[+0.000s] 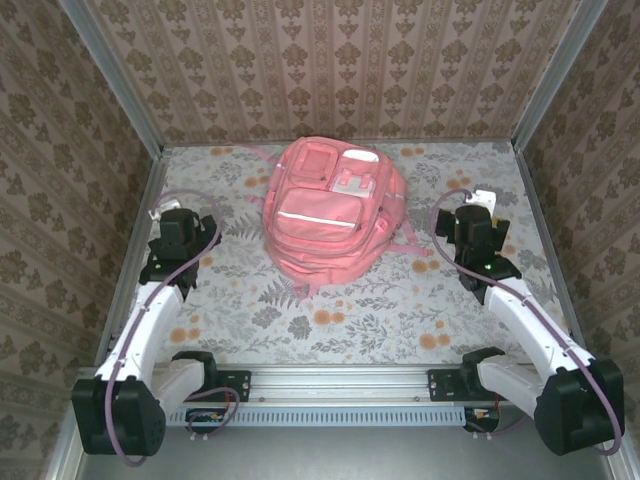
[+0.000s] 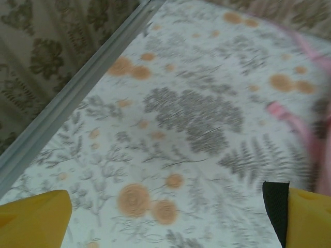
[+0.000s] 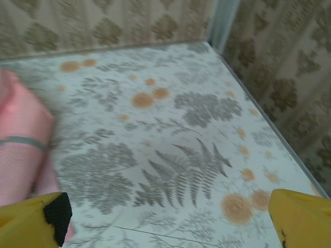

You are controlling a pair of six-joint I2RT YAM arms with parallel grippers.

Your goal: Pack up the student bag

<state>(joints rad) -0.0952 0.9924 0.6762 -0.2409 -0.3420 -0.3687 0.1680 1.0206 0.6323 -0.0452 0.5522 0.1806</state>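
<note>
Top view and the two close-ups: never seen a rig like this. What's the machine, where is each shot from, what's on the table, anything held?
Two robot arms are bolted at the near edge of a table with a flowered cover, boxed in by patterned walls. The wide picture looks down from above and behind them. The other two come from a camera on each wrist; the yellow shapes in their bottom corners are that arm's own fingers. The left tool and right tool are both open and hold nothing, each over bare table beside a pink backpack, which lies in the middle with its front pockets up. The job is to pack it.
</note>
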